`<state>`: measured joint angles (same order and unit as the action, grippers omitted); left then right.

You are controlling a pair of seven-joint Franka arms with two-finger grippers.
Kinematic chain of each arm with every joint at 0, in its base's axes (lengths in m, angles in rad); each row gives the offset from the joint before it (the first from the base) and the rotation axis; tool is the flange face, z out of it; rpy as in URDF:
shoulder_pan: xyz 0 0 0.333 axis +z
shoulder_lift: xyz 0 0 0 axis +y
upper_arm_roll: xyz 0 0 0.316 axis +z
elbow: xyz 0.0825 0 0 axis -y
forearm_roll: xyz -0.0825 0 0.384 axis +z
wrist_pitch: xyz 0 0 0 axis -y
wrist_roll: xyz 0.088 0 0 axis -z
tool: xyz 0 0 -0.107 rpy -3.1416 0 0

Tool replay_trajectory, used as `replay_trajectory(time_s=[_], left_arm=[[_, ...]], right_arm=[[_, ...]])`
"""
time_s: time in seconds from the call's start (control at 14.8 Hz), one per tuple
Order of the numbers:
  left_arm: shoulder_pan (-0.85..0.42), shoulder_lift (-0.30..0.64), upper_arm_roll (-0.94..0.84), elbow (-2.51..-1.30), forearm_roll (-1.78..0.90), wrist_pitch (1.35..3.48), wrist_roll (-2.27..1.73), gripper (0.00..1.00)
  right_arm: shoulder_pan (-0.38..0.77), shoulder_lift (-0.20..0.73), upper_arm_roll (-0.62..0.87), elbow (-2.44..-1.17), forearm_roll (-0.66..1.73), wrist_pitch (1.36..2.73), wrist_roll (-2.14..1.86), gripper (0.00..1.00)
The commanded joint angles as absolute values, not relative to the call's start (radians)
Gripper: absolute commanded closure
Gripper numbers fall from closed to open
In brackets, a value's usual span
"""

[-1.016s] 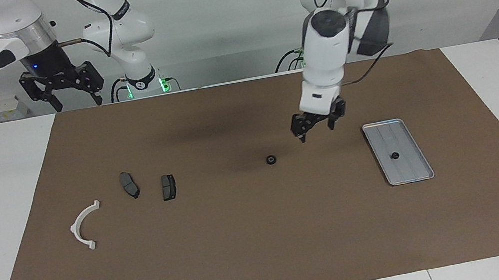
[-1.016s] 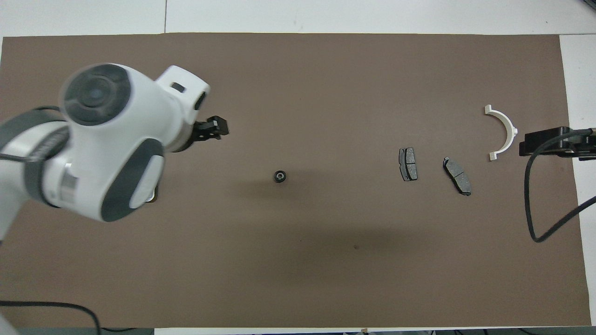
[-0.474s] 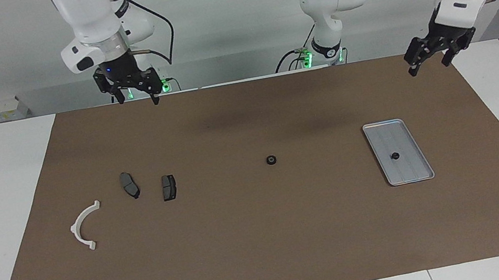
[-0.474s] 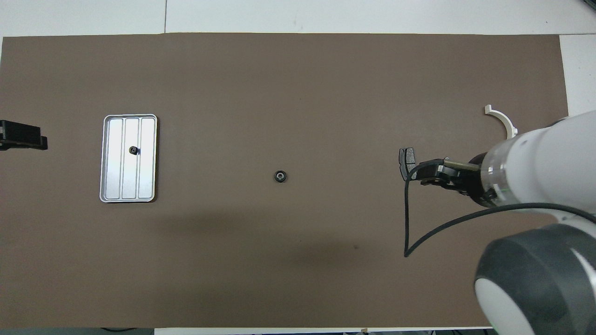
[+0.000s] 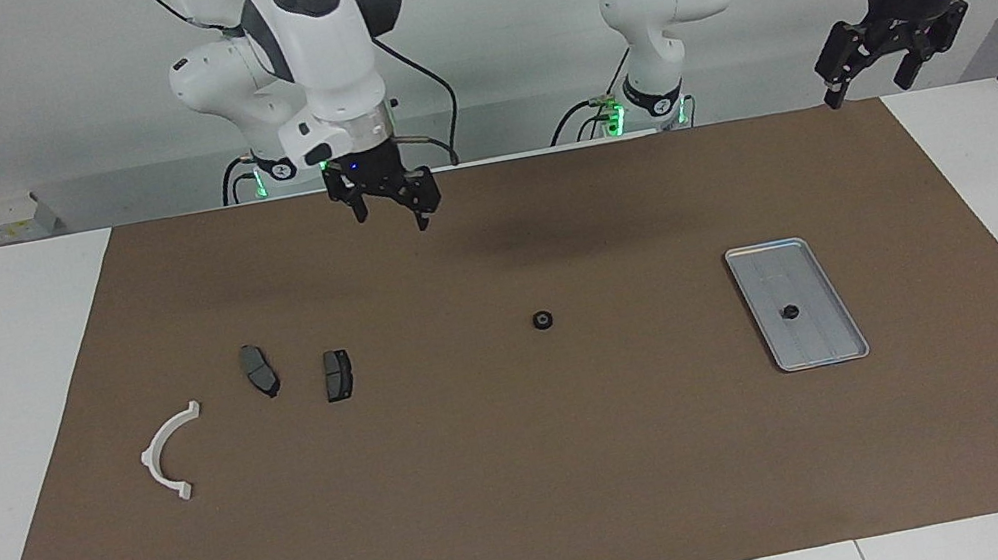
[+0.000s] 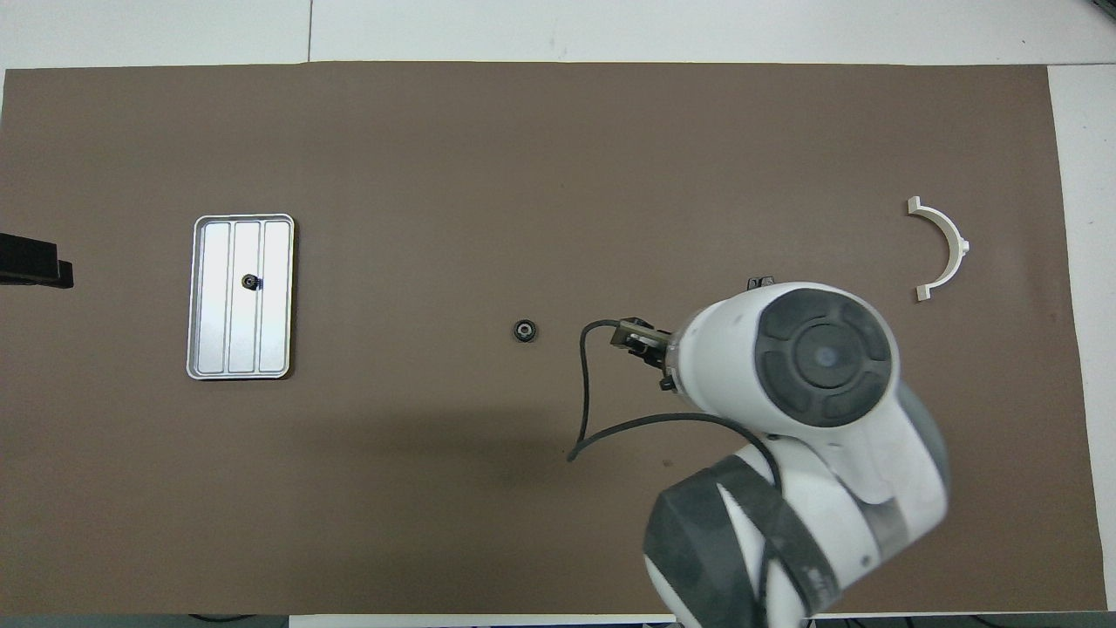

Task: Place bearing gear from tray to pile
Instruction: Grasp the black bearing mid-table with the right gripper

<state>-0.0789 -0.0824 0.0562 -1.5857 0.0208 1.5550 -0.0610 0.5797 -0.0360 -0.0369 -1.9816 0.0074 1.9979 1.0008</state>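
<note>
The silver tray [image 5: 821, 340] [image 6: 275, 336] lies on the brown mat toward the left arm's end, with a small black bearing gear [image 5: 789, 311] [image 6: 250, 282] in it. A second black gear [image 5: 543, 320] [image 6: 524, 331] rests on the mat mid-table. The pile sits toward the right arm's end: a white bracket [image 5: 171, 454] [image 6: 943, 249] and two brake pads [image 5: 260, 370] [image 5: 338, 375], the pads almost all hidden under the right arm in the overhead view. My right gripper [image 5: 394, 218] [image 6: 638, 337] hangs open and empty over the mat between pads and loose gear. My left gripper [image 5: 868, 88] [image 6: 33, 266] is raised, open and empty, past the tray at the mat's edge.
The brown mat [image 5: 532, 477] covers most of the white table. A black cable [image 6: 582, 392] loops from the right wrist above the mat. Both arm bases stand at the robots' edge of the table.
The left arm pulled back from above the mat beside the loose gear to its own end and rose. The right gripper swung from its end toward the table's middle. No part moved.
</note>
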Motion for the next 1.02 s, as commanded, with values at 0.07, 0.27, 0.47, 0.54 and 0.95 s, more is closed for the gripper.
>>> replay_trajectory(time_s=[0.07, 0.27, 0.47, 0.54, 0.95], left_arm=[[-0.089, -0.14, 0.052, -1.689, 0.012, 1.609, -0.069, 0.02], [-0.097, -0.192, 0.038, -1.8, 0.011, 1.67, -0.067, 0.03], [-0.147, -0.198, 0.034, -1.809, 0.009, 1.667, -0.072, 0.02], [-0.155, -0.198, 0.031, -1.807, 0.009, 1.664, -0.072, 0.02], [-0.158, -0.192, 0.031, -1.789, -0.029, 1.64, -0.06, 0.0]], right_arm=[[0.667, 0.15, -0.044, -1.944, 0.012, 2.156, 1.143, 0.0], [0.693, 0.273, -0.044, -1.855, 0.011, 2.197, 1.183, 0.0], [0.756, 0.444, -0.049, -1.697, -0.032, 2.187, 1.268, 0.0], [0.756, 0.503, -0.046, -1.637, -0.066, 2.189, 1.304, 0.0], [0.746, 0.586, -0.044, -1.594, -0.072, 2.253, 1.31, 0.01]])
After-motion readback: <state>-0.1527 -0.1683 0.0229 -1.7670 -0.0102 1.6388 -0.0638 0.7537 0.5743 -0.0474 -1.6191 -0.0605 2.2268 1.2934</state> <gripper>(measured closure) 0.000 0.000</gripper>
